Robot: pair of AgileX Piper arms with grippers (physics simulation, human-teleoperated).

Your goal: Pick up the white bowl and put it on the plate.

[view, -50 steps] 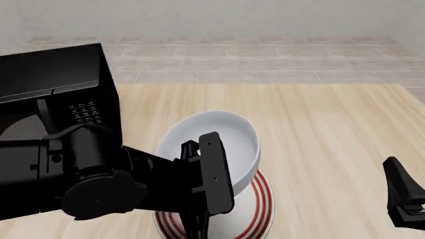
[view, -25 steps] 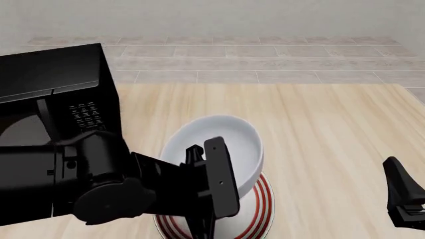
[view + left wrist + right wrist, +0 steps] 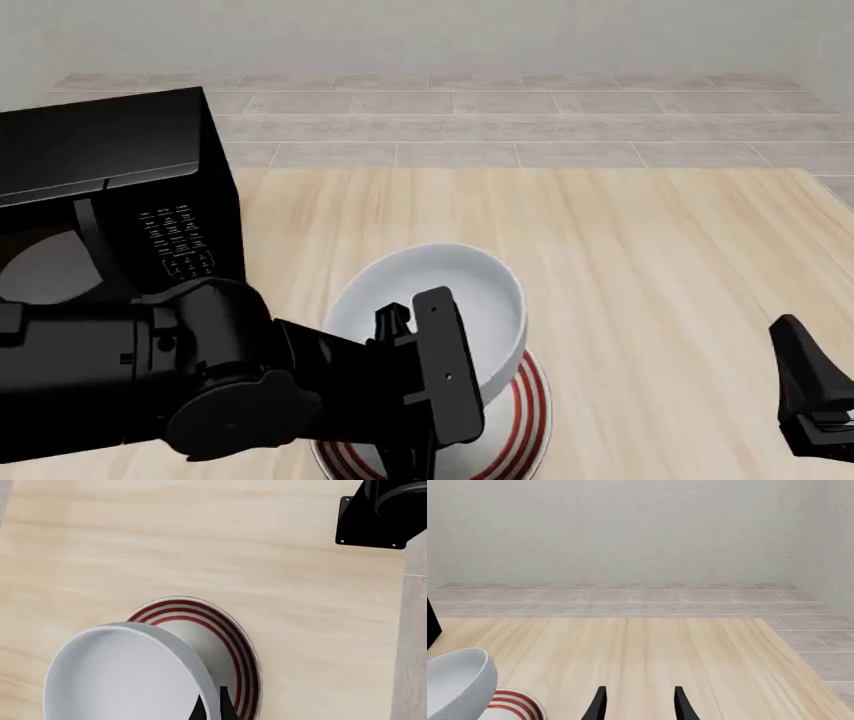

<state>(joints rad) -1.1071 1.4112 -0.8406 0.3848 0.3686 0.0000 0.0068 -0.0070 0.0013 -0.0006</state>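
The white bowl hangs tilted over the plate, whose red rings show under it on the wooden table. In the front view my left gripper is plainly visible at the end of its own black wrist. The left wrist view shows the left gripper shut on the near rim of the bowl, with the plate partly covered beneath. I cannot tell whether bowl and plate touch. My right gripper waits at the right edge; its fingers stand apart, holding nothing. The bowl and plate also show there.
A black microwave stands at the table's left, close behind my left arm. The right arm's wrist appears in the left wrist view. A tiled floor strip and a pale wall lie beyond the table's far edge.
My left arm has carried the bowl down and slightly toward the near edge, closer to the plate. The right arm has not moved.
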